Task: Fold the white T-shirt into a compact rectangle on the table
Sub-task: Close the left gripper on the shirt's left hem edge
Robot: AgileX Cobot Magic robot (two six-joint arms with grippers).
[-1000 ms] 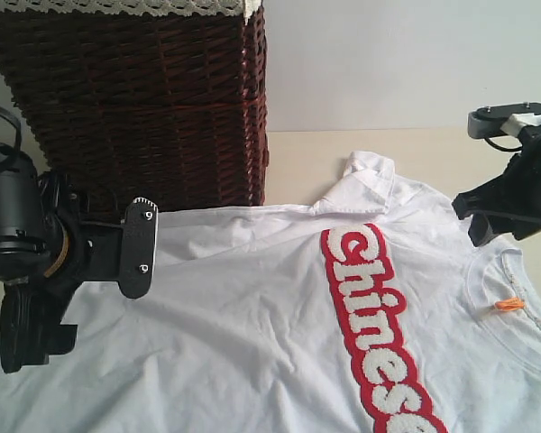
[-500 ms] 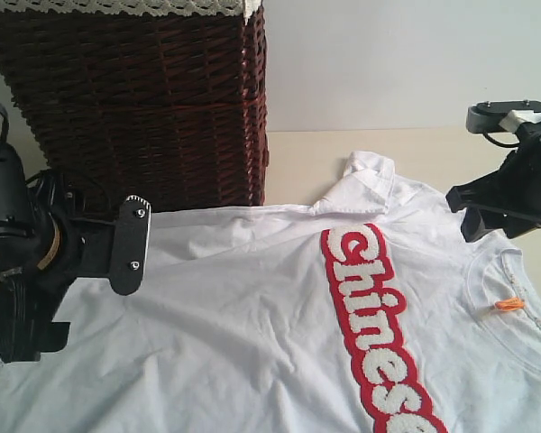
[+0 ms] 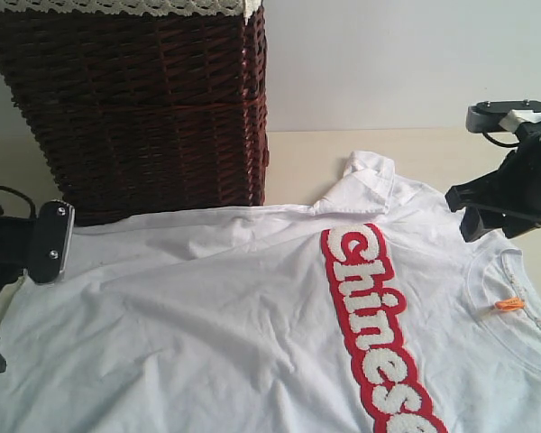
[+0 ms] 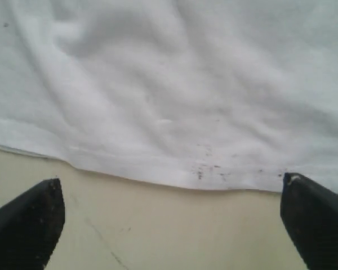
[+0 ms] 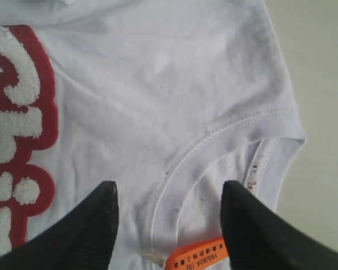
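You had the white T-shirt (image 3: 252, 334) lying flat on the table (image 3: 361, 149) just beside the wicker basket (image 3: 144, 108), long axis crosswise, its hem (image 4: 158, 175) right ahead of your left gripper (image 4: 172, 181), jaws spread wide and empty, and its collar (image 5: 214, 147) beneath your right gripper (image 5: 170, 187), jaws parted, pinching nothing.

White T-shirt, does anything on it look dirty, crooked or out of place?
Yes. The white T-shirt has small dark specks near its hem, and the sleeve near the wicker basket is bunched and folded over rather than flat.
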